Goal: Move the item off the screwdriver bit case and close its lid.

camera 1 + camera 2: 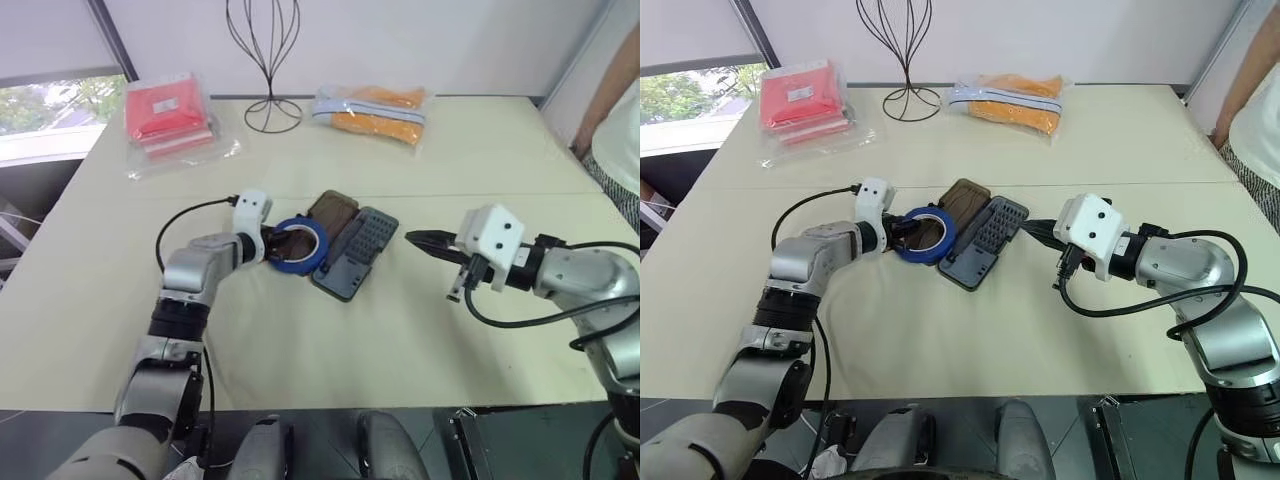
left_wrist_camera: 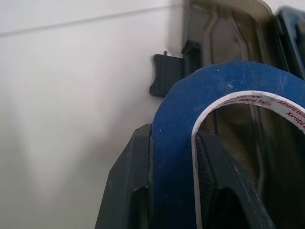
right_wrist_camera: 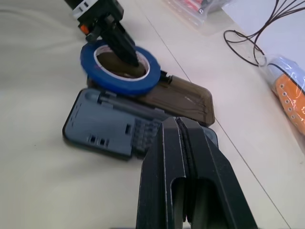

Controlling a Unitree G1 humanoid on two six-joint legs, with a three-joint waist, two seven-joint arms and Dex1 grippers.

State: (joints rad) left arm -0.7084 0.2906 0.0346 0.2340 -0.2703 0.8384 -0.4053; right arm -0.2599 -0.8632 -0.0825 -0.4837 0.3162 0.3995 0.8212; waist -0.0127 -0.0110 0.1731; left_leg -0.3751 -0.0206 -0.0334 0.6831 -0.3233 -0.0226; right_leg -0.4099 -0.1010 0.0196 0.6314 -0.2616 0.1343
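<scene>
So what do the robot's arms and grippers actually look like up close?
Both arms are silver-grey metal segments with black joints. Each wrist carries a white boxy block, and a loose black cable loops beside each forearm. The left gripper and the right gripper each have two black, tapering plastic fingers.

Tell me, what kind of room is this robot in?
Probably a lab or test room, not a home: a big plain table laid with practice things, like a blue tape ring, an open bit case and bagged packets.

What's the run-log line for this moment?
left gripper: shut on blue tape ring | tape: over lid | case: open | right gripper: shut, empty
</scene>
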